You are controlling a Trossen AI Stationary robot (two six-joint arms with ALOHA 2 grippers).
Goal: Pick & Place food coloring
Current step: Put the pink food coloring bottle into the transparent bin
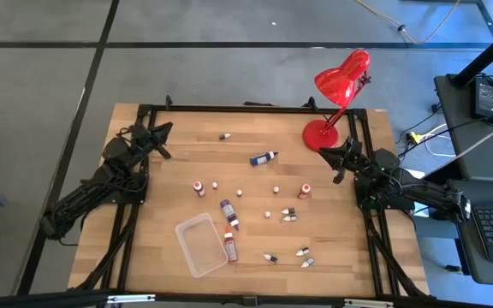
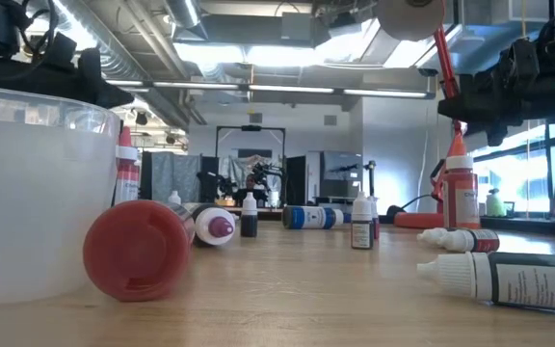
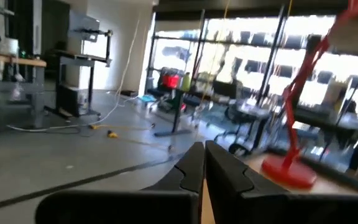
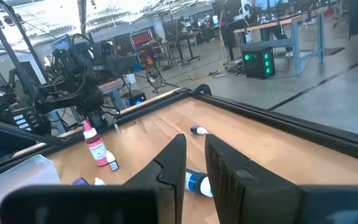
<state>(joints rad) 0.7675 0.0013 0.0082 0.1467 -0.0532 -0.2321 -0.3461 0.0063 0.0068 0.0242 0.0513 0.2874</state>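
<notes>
Wooden table holds scattered food coloring; left gripper closed, right partly open, both empty, at edges

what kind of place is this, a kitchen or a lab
Likely a robotics lab or workshop, not a kitchen: exposed ceiling ducts, another robot rig on a bench, and a frame-mounted wooden table.

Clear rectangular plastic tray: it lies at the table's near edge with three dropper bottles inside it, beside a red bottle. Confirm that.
Wrong on one point: the clear rectangular plastic tray is empty, as the high view shows. It does lie near the table's near edge, beside a red bottle.
</notes>
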